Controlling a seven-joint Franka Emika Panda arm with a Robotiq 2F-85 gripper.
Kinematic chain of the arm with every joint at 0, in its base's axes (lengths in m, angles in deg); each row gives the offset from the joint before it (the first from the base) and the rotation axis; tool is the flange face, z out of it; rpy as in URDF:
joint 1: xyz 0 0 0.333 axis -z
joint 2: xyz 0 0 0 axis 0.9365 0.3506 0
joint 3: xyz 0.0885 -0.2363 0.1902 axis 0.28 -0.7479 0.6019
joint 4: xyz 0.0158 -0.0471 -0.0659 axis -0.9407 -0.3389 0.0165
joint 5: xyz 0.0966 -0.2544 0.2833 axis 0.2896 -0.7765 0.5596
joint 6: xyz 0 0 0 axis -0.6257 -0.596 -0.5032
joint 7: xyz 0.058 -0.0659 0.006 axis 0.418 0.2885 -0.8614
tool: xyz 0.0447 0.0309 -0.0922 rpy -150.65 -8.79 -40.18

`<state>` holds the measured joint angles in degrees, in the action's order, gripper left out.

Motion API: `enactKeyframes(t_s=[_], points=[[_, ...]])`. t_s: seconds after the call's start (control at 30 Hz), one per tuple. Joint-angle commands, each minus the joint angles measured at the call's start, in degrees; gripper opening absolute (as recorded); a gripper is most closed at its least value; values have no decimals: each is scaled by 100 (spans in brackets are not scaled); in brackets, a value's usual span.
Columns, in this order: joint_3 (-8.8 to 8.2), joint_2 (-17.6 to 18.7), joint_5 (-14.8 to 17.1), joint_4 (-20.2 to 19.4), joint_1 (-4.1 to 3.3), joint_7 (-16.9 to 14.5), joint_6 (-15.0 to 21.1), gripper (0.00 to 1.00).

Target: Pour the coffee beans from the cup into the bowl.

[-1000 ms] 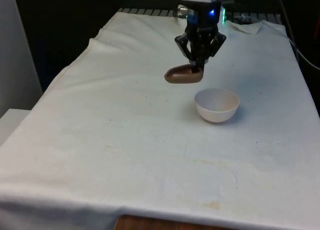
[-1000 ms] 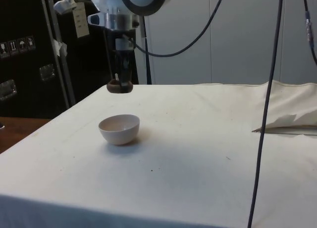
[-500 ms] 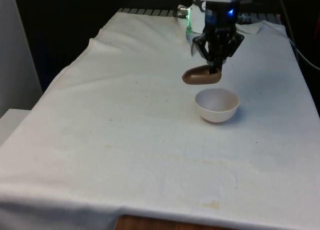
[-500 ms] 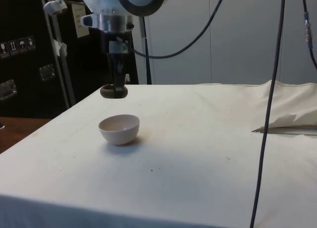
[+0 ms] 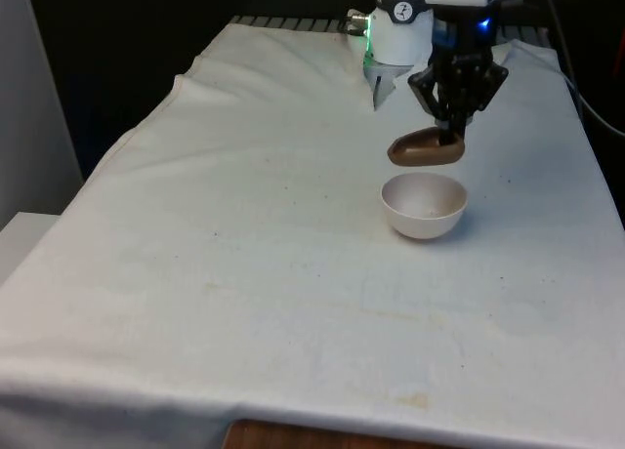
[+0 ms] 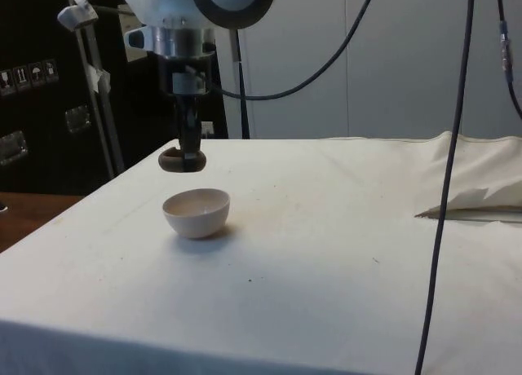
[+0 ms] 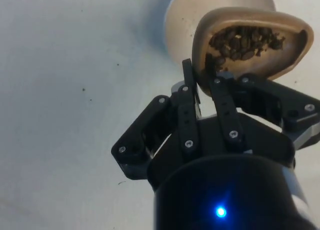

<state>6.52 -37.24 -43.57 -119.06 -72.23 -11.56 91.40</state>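
The brown cup (image 5: pixel 426 150) hung in the air just above the white bowl (image 5: pixel 424 205), toward its far rim in the front view, and it was tilted. Coffee beans (image 7: pixel 243 41) lay heaped inside it (the wrist view looked straight into its mouth). The black gripper (image 5: pixel 448 134) had its jaws clenched on the cup's rim, one finger inside and one outside. The bowl sat on the white cloth (image 5: pixel 244 264), apart from the cup.
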Motion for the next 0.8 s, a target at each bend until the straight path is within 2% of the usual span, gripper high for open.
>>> enactKeyframes(t_s=[0.0, 0.17, 0.2, 0.23, 0.27, 0.47, 0.5, 0.53, 0.77], points=[[-17, -63, -115, -69, -57, 143, 0, 1], [97, -86, -178, -126, -63, 298, -11, 1], [138, -40, -86, -86, -11, 195, -6, 1], [115, -92, -189, -138, -63, 327, -11, 1], [138, -103, -195, -155, -69, 350, -17, 1], [275, -132, -212, -218, -86, 498, -29, 1], [321, -86, -109, -178, -40, 390, -23, 1], [292, -138, -212, -223, -92, 516, -29, 1], [441, -109, -178, -212, -97, 625, -34, 1]])
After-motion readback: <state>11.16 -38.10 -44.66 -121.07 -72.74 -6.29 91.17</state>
